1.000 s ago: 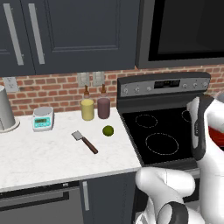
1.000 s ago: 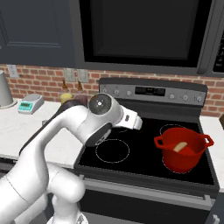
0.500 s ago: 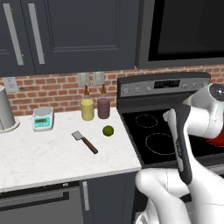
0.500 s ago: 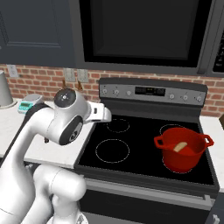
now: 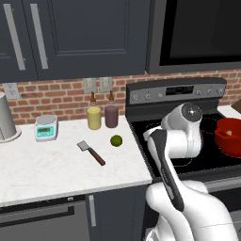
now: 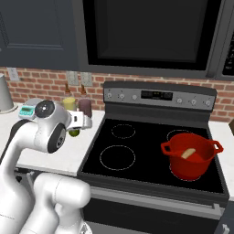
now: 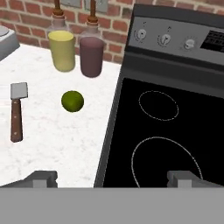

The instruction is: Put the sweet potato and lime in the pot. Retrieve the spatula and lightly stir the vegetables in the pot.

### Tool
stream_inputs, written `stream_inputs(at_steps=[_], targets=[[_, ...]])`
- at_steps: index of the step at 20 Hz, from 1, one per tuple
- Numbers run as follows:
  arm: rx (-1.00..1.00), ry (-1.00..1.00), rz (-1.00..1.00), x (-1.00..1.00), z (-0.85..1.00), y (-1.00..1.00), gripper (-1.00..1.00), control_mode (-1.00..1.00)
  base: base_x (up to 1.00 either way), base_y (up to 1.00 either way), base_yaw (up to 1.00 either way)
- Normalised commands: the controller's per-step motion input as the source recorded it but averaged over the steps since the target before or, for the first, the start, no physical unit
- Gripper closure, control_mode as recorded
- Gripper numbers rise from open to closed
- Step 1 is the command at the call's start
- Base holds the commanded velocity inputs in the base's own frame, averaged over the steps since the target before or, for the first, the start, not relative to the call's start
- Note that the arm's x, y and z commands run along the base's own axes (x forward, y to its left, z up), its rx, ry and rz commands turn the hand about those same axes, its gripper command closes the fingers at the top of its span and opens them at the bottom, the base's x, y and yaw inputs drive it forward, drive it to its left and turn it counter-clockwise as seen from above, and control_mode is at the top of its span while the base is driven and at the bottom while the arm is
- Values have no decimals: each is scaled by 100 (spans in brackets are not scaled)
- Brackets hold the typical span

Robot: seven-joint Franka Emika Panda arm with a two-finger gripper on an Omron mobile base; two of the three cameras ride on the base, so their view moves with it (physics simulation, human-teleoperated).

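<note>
Hand view: lime (image 7: 72, 101) lies upper-left of the open end effector (image 7: 113, 178).

Yellow-green lime (image 7: 72, 101), bright red pot (image 6: 191, 155), grey-bladed brown-handled spatula (image 7: 17, 111), white speckled counter (image 5: 52, 165), red-brick wall (image 5: 56, 101)

Both base views look forward and down from behind the arm — sharing stove (image 5: 188, 141) and counter (image 6: 64, 157); hand view looks closer, down onto the counter-stove edge.

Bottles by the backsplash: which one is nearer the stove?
The dark purple-brown bottle; it stands right beside the stove, while the yellow bottle sits on its far side.
</note>
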Motion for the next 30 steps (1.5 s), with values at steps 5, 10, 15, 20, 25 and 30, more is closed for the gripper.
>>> stream_inputs(at_steps=[5,10,15,20,25,30], targets=[[0,14,-5,38,-9,51,-100,-100,0,0,0],[0,18,-8,47,-11,36,-100,-100,0,0,0],[0,14,-4,32,-31,26,-100,-100,0,0,0],[1,8,-1,26,-40,23,-100,-100,0,0,0],[3,2,0,31,-38,18,-100,-100,0,0,0],[1,0,0,37,-29,13,-100,-100,0,0,0]])
